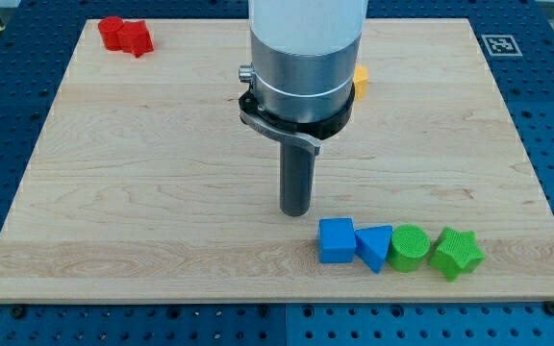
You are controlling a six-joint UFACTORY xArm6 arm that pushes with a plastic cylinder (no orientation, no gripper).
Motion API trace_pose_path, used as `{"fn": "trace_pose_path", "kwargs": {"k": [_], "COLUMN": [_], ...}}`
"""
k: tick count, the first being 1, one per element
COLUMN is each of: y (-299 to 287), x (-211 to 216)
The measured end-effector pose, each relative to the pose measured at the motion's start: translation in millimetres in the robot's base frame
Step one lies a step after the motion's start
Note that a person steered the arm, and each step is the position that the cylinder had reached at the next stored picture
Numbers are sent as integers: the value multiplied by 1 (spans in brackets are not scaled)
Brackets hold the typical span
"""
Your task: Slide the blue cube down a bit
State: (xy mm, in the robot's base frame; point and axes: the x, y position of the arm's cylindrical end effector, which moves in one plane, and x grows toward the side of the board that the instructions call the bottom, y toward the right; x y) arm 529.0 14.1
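Observation:
The blue cube [337, 240] lies near the view's bottom, right of centre, on the wooden board [142, 192]. It touches a blue triangular block [375, 247] on its right. My tip [296, 211] rests on the board just above and to the left of the blue cube, a small gap apart from it. The rod hangs from the large grey and white arm body at the view's top centre.
A green cylinder [410, 247] and a green star [456, 253] continue the row to the right of the blue triangle. A red cylinder [112, 32] and a red star [136, 38] sit at the top left. A yellow block [361, 79] shows partly behind the arm.

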Motion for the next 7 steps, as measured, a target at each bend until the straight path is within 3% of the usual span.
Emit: {"fn": "trace_pose_path", "kwargs": {"k": [7], "y": [40], "x": [22]}}
